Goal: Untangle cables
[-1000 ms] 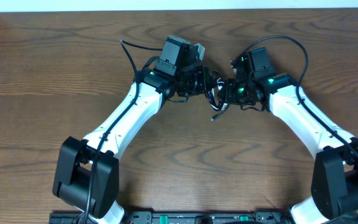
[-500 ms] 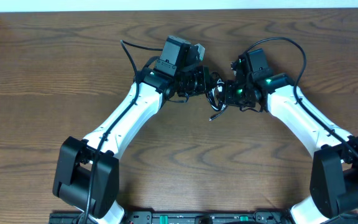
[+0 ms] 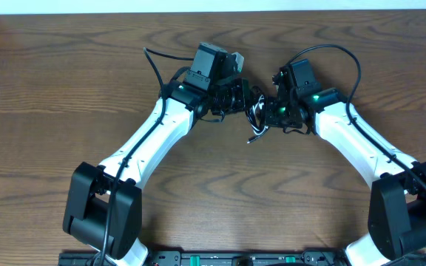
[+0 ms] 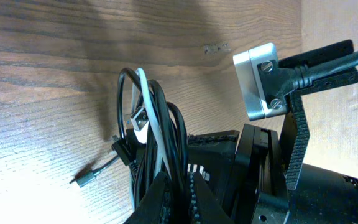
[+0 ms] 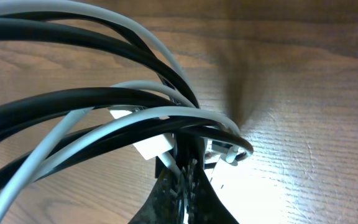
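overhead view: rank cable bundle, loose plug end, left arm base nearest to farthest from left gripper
1. cable bundle, gripped by the left gripper
2. loose plug end, just below the bundle in frame
3. left arm base, bottom left

No legible text, no labels or numbers (in any view)

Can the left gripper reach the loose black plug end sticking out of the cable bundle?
Probably not as is. The left gripper is shut on the bundle of thin black and white cables, so its jaws are busy. The small black plug end sticks out uncovered, but it must let go first.
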`<state>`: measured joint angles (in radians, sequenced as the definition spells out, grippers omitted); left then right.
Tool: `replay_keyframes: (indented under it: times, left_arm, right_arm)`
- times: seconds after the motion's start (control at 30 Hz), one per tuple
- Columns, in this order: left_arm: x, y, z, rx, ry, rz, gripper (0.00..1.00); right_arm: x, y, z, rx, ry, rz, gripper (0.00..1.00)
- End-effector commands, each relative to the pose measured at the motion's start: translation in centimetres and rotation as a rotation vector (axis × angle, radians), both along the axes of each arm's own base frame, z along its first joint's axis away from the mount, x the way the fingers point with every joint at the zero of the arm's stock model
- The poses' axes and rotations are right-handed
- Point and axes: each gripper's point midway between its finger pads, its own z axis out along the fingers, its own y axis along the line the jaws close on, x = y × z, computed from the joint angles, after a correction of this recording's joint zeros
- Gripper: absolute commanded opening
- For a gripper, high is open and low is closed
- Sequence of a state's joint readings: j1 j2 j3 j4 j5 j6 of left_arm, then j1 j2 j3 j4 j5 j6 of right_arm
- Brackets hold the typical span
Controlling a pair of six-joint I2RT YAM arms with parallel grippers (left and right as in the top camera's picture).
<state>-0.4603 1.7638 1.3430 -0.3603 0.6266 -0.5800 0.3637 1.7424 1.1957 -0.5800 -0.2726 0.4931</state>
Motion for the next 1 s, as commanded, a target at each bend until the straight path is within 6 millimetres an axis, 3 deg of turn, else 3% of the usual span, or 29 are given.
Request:
replay_keyframes:
  times: [0.0,0.23,0.33,0.43,0.53,0.73,0.77,0.87,0.97]
  left_arm:
    - [0.2,0.0,0.4,-0.013,-0.006,0.0,0.08]
    - [0.7,0.6,0.3,0.0,-0.007,0.031,0.07]
    - [1.4,1.6,0.3,-0.011,0.026,0.088,0.08]
    - [2.8,2.3,1.0,-0.057,0.046,0.167,0.08]
    - [4.0,2.1,2.5,-0.117,-0.013,0.159,0.07]
    - [4.5,0.5,5.6,-0.257,-0.066,0.102,0.07]
    - [4.4,0.2,6.1,-0.282,-0.069,0.089,0.07]
    - [4.1,-0.4,7.4,-0.341,-0.067,0.052,0.08]
    - [3.7,-0.7,7.7,-0.368,-0.038,0.04,0.07]
  right_arm:
    - [-0.5,-0.2,0.0,-0.008,0.014,0.013,0.01]
    - [-2.1,0.2,5.9,0.107,-0.086,0.138,0.01]
    - [-3.5,-0.9,8.2,0.113,-0.102,0.132,0.01]
    - [-5.1,-2.3,9.0,0.11,-0.057,0.087,0.01]
    - [-6.2,-3.3,8.6,0.091,-0.005,0.06,0.01]
    - [-7.0,-3.8,5.2,0.035,0.108,0.034,0.01]
    - [-7.0,-3.7,4.7,0.031,0.123,0.034,0.04]
    - [-6.4,-3.6,3.7,0.027,0.137,0.033,0.27]
    - [-5.3,-3.3,4.2,0.05,0.076,0.064,0.41]
